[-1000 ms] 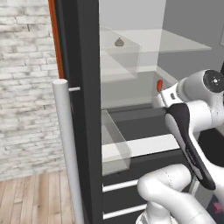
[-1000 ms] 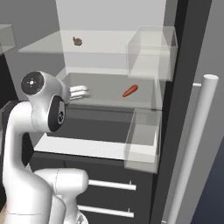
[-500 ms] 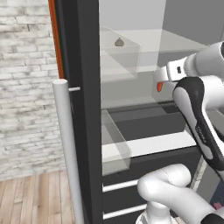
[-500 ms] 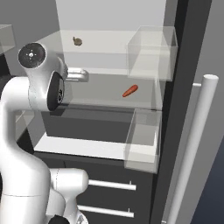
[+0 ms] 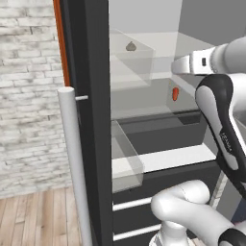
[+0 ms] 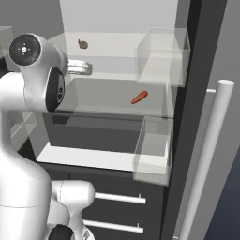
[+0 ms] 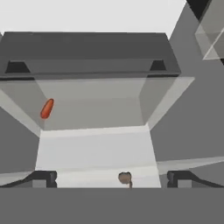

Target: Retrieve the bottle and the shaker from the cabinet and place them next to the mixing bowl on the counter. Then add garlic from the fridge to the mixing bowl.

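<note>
The black fridge [image 5: 91, 96] stands open before me. The garlic [image 5: 130, 46] is a small brownish bulb far back on an upper glass shelf, apart from everything else. My gripper [image 5: 176, 65] reaches into the fridge a little below and in front of the garlic [image 6: 83, 44], open and holding nothing. In the hand view, which is rolled over, the garlic [image 7: 125, 178] shows low between the two dark fingertips [image 7: 43, 178], still some way off. The bottle, shaker, cabinet, mixing bowl and counter are out of view.
A small orange-red vegetable [image 6: 139, 97] lies on the shelf below the garlic. Clear bins [image 6: 152, 150] hang on the open door beside its long silver handle [image 6: 211, 154]. Dark drawers with silver strips [image 5: 134, 204] sit lower down. A brick wall [image 5: 29, 96] stands left.
The arm has risen and the hand has lifted from the level of the orange-red vegetable's shelf toward the upper shelf. The jaws stayed open and the garlic has not moved.
</note>
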